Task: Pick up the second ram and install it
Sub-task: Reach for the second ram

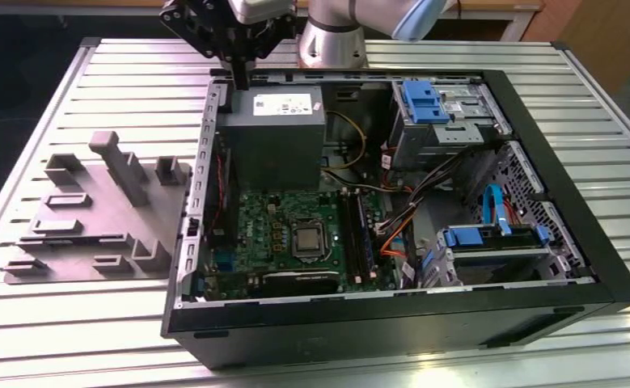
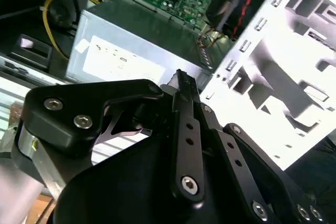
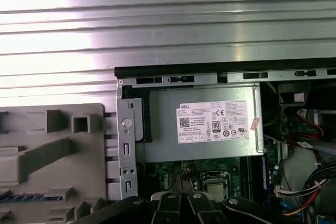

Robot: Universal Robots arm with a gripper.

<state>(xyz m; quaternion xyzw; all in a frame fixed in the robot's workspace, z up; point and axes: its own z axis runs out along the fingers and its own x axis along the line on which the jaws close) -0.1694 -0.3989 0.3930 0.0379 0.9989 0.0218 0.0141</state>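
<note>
My gripper (image 1: 239, 78) hangs above the far left corner of the open computer case (image 1: 573, 242), over the grey power supply (image 1: 275, 133). Its black fingers (image 2: 182, 85) are pressed together with nothing between them. In the first wrist view a thin blue-green strip, which looks like the second ram (image 3: 31, 196), lies in the grey holder block (image 3: 52, 150) beside the case. The green motherboard (image 1: 288, 230) lies in the case floor, with long black slot strips (image 1: 360, 234) along its exterior-view right side.
The grey holder block (image 1: 88, 214) has upright posts and stands on the slatted metal table (image 1: 99, 89) at the exterior view's left. Inside the case are blue drive brackets (image 1: 424, 101), orange and yellow cables (image 1: 395, 242) and a drive cage (image 1: 492, 242). The arm's base (image 1: 331, 40) stands behind the case.
</note>
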